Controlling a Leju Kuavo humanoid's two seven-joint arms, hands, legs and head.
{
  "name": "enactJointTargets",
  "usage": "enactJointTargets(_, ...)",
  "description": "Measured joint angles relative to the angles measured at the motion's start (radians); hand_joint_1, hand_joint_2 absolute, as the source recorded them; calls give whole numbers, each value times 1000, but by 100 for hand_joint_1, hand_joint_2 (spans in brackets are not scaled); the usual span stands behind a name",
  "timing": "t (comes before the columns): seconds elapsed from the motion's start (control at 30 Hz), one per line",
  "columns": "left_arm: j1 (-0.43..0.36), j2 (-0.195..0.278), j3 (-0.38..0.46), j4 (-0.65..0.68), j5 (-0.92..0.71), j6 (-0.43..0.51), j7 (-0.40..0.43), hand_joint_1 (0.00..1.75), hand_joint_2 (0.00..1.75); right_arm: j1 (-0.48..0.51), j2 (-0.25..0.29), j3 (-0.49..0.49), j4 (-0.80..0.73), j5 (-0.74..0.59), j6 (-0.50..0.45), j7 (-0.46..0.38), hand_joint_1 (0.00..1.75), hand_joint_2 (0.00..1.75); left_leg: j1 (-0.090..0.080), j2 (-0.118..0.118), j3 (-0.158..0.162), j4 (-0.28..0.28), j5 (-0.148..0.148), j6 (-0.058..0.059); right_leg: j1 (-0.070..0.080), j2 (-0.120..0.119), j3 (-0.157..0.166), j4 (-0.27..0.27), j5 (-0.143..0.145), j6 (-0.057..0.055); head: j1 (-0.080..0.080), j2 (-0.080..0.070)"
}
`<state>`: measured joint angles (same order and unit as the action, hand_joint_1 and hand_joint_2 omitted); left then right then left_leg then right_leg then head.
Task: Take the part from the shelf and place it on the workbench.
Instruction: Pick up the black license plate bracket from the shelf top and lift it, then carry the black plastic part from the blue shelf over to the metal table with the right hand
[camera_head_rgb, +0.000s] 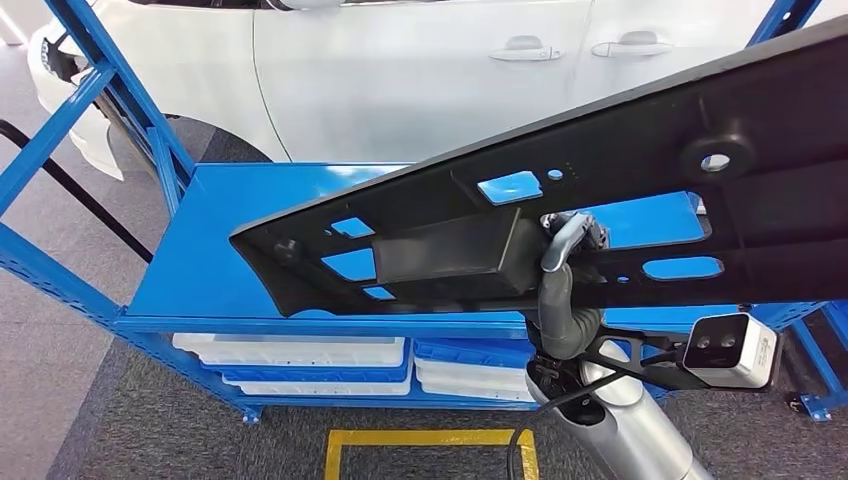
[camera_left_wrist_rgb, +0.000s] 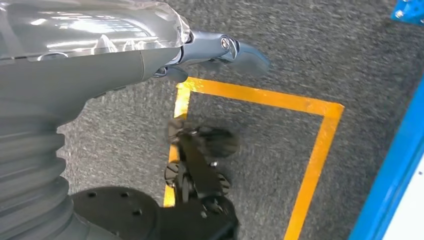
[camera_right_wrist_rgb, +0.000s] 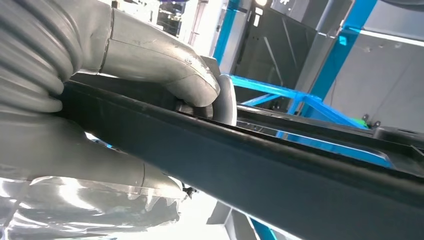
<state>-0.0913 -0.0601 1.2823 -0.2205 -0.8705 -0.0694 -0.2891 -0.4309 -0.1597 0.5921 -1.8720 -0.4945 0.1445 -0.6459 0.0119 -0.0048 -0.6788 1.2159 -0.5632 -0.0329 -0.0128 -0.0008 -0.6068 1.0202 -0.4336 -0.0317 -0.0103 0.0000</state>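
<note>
A long black plastic panel (camera_head_rgb: 600, 190) crosses the middle of the head view, its cut-outs showing blue. Beneath it, the flat steel shelf (camera_head_rgb: 215, 260) and its angled frame are bright blue. White and blue trays (camera_head_rgb: 300, 355) are stacked at lower centre. A glossy white car (camera_head_rgb: 400, 70) fills the top. The grey right hand (camera_head_rgb: 570, 300) meets a silver arm. A yellow tape outline (camera_head_rgb: 430, 440) marks the speckled dark grey carpet (camera_head_rgb: 150, 430) at the bottom; the grey left hand (camera_left_wrist_rgb: 220, 50) sits at upper centre of its wrist view.

The long black part (camera_head_rgb: 600, 200) slants across the blue shelf (camera_head_rgb: 200, 260), blocking its right side; its left edge lies open.
</note>
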Motion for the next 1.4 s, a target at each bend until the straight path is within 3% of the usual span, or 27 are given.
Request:
enactJointTargets(0.03,0,0,2,0,0,1,2,0,175,3,-2,4,1,1,-1,0,175,175,0,0,-16,56,-27,-2,2,0,-9,1,7,-1,0,0)
enactJointTargets(0.07,0,0,3,0,0,1,3,0,175,5,-5,8,3,2,-2,-1,175,175,0,0,-15,79,-36,-1,4,0,-18,1,13,-1,0,0)
enactJointTargets(0.1,1,0,3,0,0,2,6,0,175,7,-6,10,4,3,-3,-1,175,175,0,0,7,59,-27,2,6,0,-27,2,20,0,0,0)
enactJointTargets(0.2,-2,3,3,0,-1,8,36,0,175,10,-8,12,4,16,-6,-4,175,175,-7,1,148,-153,34,24,11,0,-43,2,40,5,0,0)
enactJointTargets(0.27,-4,5,4,0,-1,12,57,0,175,13,-9,16,2,27,-3,-5,175,175,-17,2,188,-224,49,36,9,-1,-45,0,51,15,0,0)
enactJointTargets(0.37,0,5,8,0,-1,20,78,0,175,19,-11,26,1,33,25,-4,175,175,-18,4,181,-236,77,48,6,0,-48,-5,61,34,0,0)
enactJointTargets(0.43,1,2,9,0,-6,22,89,0,175,26,-13,28,1,35,63,-4,175,175,-12,7,167,-249,105,58,5,1,-67,38,5,44,0,0)
enactJointTargets(0.5,1,-2,9,0,-14,20,97,0,175,39,-16,28,1,43,105,-5,175,175,-12,9,142,-249,127,63,2,2,-103,154,-94,52,0,0)
enactJointTargets(0.53,1,-4,8,0,-19,20,100,0,175,48,-17,28,1,49,121,-6,175,175,-12,9,127,-248,136,63,0,1,-116,216,-125,56,0,0)
enactJointTargets(0.57,1,-6,8,0,-22,19,103,0,175,56,-18,28,1,53,133,-6,175,175,-11,10,113,-245,145,61,-2,1,-118,256,-136,60,0,0)
enactJointTargets(0.6,1,-9,8,0,-24,19,105,0,175,63,-21,27,0,56,140,-6,175,175,-10,10,98,-241,153,59,-4,1,-102,261,-126,63,0,0)
enactJointTargets(0.67,1,-15,8,0,-26,20,110,0,175,71,-26,27,-3,59,149,-6,175,175,-8,11,70,-227,165,52,-9,0,-17,168,-83,68,0,0)
enactJointTargets(0.73,1,-19,7,0,-27,21,114,0,175,73,-31,26,-5,58,164,-5,175,175,-8,11,48,-209,173,42,-9,1,68,46,-74,61,-1,0)
enactJointTargets(0.77,1,-20,7,0,-27,22,115,0,175,74,-33,25,-5,57,174,-5,175,175,-9,10,42,-203,177,36,-7,2,87,13,-79,54,-1,0)
enactJointTargets(0.87,2,-23,8,0,-21,28,119,0,175,72,-37,24,-4,45,197,-4,175,175,-7,9,35,-199,188,16,-3,4,79,2,-70,27,-2,0)
enactJointTargets(0.9,3,-24,8,0,-18,31,120,0,175,69,-37,23,-4,38,203,-2,175,175,-5,9,28,-188,172,10,-3,2,71,0,-61,18,-2,0)
enactJointTargets(0.93,4,-25,9,0,-15,33,121,0,175,65,-37,23,-4,32,208,-1,175,175,-3,9,17,-158,137,5,-4,1,61,-2,-50,10,-2,0)
enactJointTargets(1.0,3,-26,9,0,-12,35,122,0,175,57,-37,23,-4,20,213,3,175,175,1,9,-18,-44,35,-4,-3,-1,36,-1,-28,2,-2,0)
enactJointTargets(1.03,3,-26,9,0,-12,36,122,0,175,55,-37,23,-4,16,214,6,175,175,1,9,-32,20,-3,-7,-2,-1,22,-1,-18,1,-2,0)
enactJointTargets(1.07,3,-26,9,0,-12,36,121,0,175,53,-38,22,-4,12,213,8,175,175,1,9,-37,68,-18,-9,0,-1,8,0,-8,1,-2,0)
enactJointTargets(1.1,3,-26,9,0,-12,36,119,0,175,52,-38,20,-4,8,211,11,175,175,1,9,-27,86,-12,-9,1,-1,-6,1,3,2,-2,0)
enactJointTargets(1.13,2,-26,9,0,-13,36,117,0,175,50,-38,17,-4,5,209,13,175,175,1,9,2,67,11,-6,2,-1,-19,2,13,4,-2,0)
enactJointTargets(1.2,1,-24,9,0,-15,35,113,0,175,45,-40,9,-4,0,201,16,175,175,-1,8,108,-63,48,7,4,0,-40,3,32,9,-2,0)
enactJointTargets(1.27,-2,-21,9,-1,-16,35,111,0,175,41,-41,2,-5,-3,197,17,175,175,-8,7,198,-194,45,20,5,-1,-48,2,50,18,-2,0)
enactJointTargets(1.3,-3,-20,9,-1,-16,35,110,0,175,40,-42,1,-6,-4,196,17,175,175,-12,7,215,-225,38,25,4,-2,-48,-1,58,24,-2,0)
enactJointTargets(1.37,-3,-19,9,-1,-18,34,108,0,175,38,-45,-1,-7,-5,191,18,175,175,-13,8,209,-240,55,36,1,-3,-48,-9,74,37,-2,0)
enactJointTargets(1.4,-3,-18,9,-1,-20,33,108,0,175,37,-47,-2,-8,-6,185,18,175,175,-12,10,204,-246,68,43,0,-2,-53,-5,64,42,-2,0)
